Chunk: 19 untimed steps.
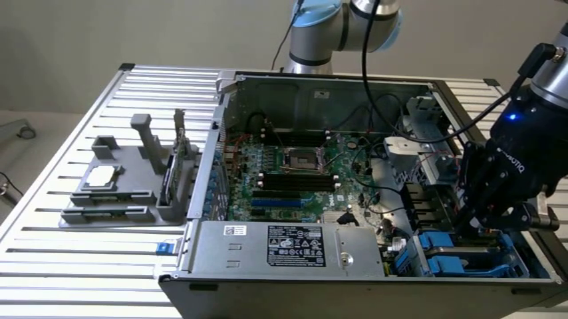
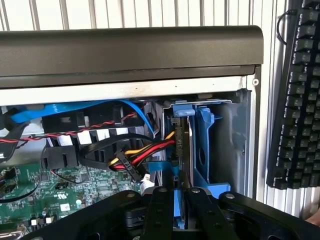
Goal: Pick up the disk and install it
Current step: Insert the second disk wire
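Note:
The disk (image 2: 199,145) stands on edge in the drive bay at the front corner of the open computer case (image 1: 320,83), its bright blue carrier framing a grey metal edge. In the exterior view the blue carrier (image 1: 441,247) shows low in the bay at that view's right. My gripper (image 2: 177,202) reaches down into the bay from above. Its two black fingers (image 2: 159,210) are shut on the disk's blue upper edge. From the exterior view the gripper (image 1: 482,227) hangs just over the bay, and its fingertips are hidden behind the case's parts.
A silver power supply box (image 1: 284,246) with a white sticker fills the case's near side beside the bay. Red, yellow and black cables (image 2: 137,156) and a blue cable (image 2: 75,111) crowd the bay's side. A grey fixture (image 1: 116,193) holds a small chip. A keyboard (image 2: 300,100) lies outside the case.

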Motion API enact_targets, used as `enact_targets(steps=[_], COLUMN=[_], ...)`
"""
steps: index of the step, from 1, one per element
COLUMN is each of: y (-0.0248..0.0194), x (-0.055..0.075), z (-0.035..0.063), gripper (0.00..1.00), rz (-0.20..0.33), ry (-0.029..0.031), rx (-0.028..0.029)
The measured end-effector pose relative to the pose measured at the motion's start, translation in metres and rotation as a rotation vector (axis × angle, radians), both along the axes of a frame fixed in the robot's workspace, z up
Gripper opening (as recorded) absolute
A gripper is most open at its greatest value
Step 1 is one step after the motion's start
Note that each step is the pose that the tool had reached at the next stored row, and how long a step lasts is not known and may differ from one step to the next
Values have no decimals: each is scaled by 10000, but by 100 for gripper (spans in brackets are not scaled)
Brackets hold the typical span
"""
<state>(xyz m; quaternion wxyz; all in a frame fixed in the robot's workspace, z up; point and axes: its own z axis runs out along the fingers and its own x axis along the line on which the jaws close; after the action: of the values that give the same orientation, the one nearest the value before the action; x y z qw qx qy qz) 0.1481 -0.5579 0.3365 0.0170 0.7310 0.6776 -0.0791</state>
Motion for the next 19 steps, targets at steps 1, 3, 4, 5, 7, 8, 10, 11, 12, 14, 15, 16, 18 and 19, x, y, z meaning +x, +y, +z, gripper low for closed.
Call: enact_targets(steps=[1,3,4,5,7,8,10,11,12,14,15,16,18,19], y=[-3,-6,-7,-8,-11,-13,-18,-22,-26,-34,-38,-41,-48,-52], x=[-1,1,1,1,2,4,12,17,24,34,38,40,44,47], z=[-3,-1,-1,0,0,0,-1,0,0,1,0,0,-1,-1], gripper=[16,16,16,16,16,16,16,16,16,16,16,16,16,16], rz=[-2,0,-1,0,0,0,0,-1,0,0,0,0,-1,0], ry=[19,57,73,90,119,135,161,174,188,211,219,226,236,241], rx=[7,3,3,1,1,1,10,16,22,35,40,45,55,58])
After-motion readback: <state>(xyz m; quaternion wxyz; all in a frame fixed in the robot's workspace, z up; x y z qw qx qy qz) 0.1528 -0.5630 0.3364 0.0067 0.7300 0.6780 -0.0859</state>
